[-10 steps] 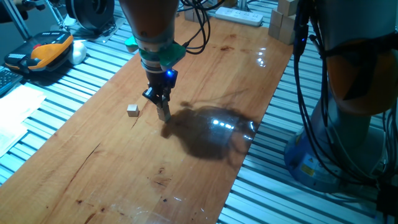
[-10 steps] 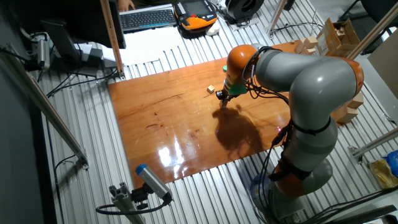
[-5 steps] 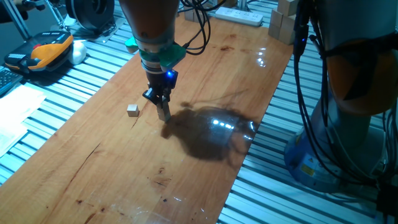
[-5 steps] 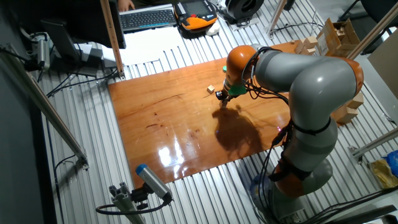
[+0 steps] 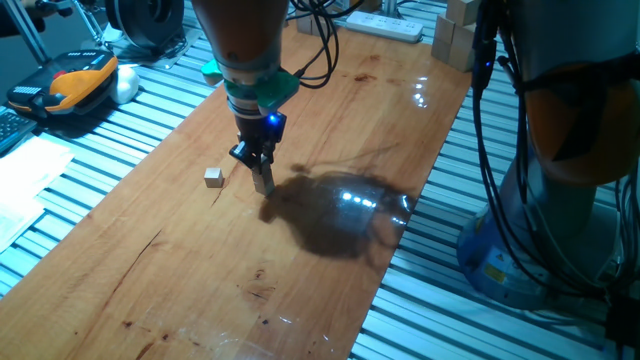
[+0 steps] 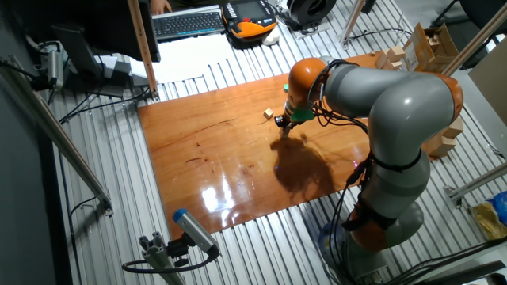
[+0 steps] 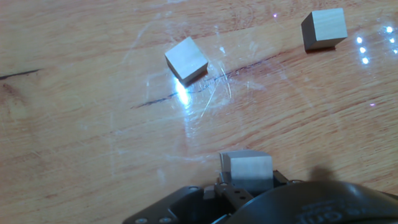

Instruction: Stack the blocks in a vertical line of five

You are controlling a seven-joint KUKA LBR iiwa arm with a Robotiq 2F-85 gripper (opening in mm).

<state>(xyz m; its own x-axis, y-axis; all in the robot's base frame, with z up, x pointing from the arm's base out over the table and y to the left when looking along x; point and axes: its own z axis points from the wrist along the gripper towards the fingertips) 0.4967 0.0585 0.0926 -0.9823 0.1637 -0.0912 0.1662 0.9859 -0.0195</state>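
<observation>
The held block is sitting at the bottom edge of the hand view, right between the fingertips, with the gripper reaching down but still well above the surface. Across the last second nothing is shifting: the arm, the held block and the loose cubes are all keeping the same places in both fixed views. The robot is therefore judged to be pausing at a pick or a placement rather than travelling, and the stack is gaining nothing in this moment.

The jaws are standing narrow, closed against the sides of the held block. A faint second edge is showing behind its left side, which may be another cube beneath it; the view is not settling that.

Counting the small cubes, the hand view is showing three: the held one, a tilted block lying near the middle, and a far block well apart at the upper right. In the fixed views only one loose cube is clearly standing out, just beside the gripper. Five are not visible anywhere, so most of the tower is judged to be remaining undone.

Several larger wooden blocks are lying at the far corner, too clustered to count.
</observation>
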